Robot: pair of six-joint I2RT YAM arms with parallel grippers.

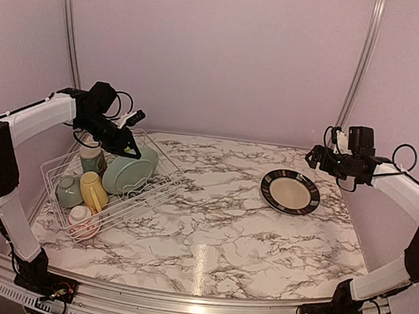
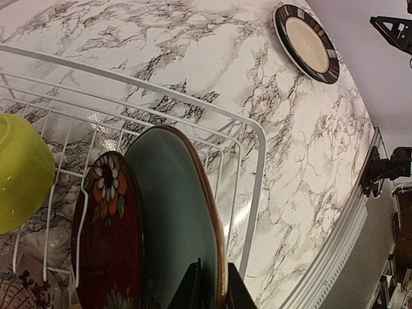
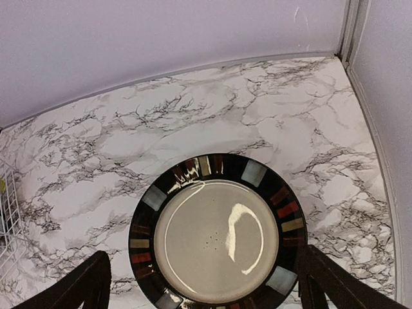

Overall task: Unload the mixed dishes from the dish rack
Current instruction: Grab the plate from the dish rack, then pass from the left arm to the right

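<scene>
Left pincer (image 2: 212,268) clamps the green plate (image 2: 174,212) in the rack (image 2: 257,148); right pincer (image 3: 205,255) gapes wide above the black-rimmed plate (image 3: 215,235).

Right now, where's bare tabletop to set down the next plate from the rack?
Free: marble tabletop between the dish rack and the black-rimmed cream plate, and the near strip in front of that plate. Crowded: inside the rack, where pale green plate, red patterned plate and yellow mug sit packed; the left gripper grips the green plate's rim.
</scene>
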